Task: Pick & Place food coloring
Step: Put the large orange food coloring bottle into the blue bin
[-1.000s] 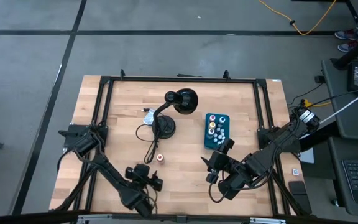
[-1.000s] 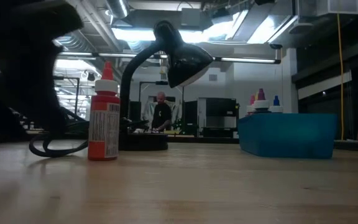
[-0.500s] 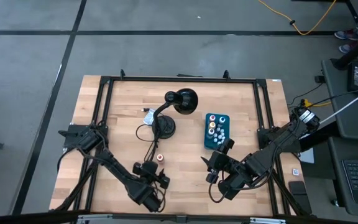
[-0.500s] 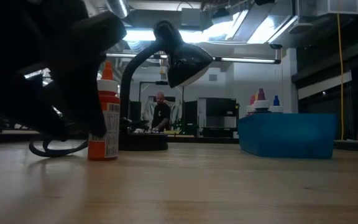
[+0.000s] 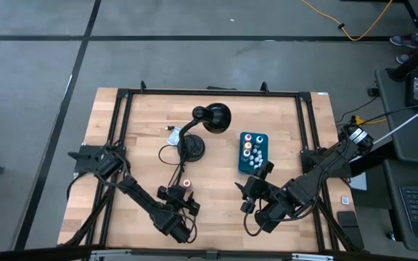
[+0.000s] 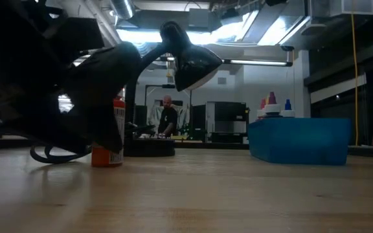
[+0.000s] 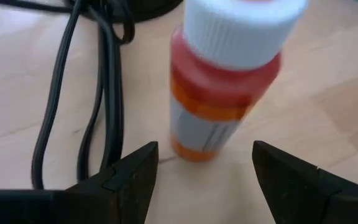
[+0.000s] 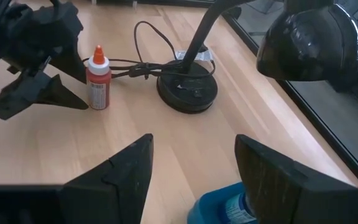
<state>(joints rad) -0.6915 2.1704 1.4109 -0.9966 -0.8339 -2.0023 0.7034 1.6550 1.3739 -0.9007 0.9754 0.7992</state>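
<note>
One red food coloring bottle [image 7: 224,87] with a white ribbed cap stands upright on its base on the wooden table [image 5: 216,210], also seen in the high view as the bottle [image 5: 186,184]. My left gripper [image 7: 205,180] is open just short of it on the near side, one finger to each side and neither touching. In the low view the left gripper [image 6: 89,97] hides most of the bottle [image 6: 107,154]. Several more food coloring bottles [image 5: 251,150] stand in the teal box [image 5: 252,152]. My right gripper [image 8: 194,171] hangs open above the table, near the box.
A black desk lamp [image 5: 207,119] stands at the far middle on its base [image 8: 187,87], and its cord [image 7: 101,93] trails across the table right beside the red bottle. Black frame rails [image 5: 118,138] run along the table edges. A person [image 6: 168,118] shows in the room behind.
My left gripper has moved toward the table's right and slightly far side, sinking a little and rolling, up to the red bottle, staying open. In the low view it now covers most of the bottle. The bottle has not moved.
</note>
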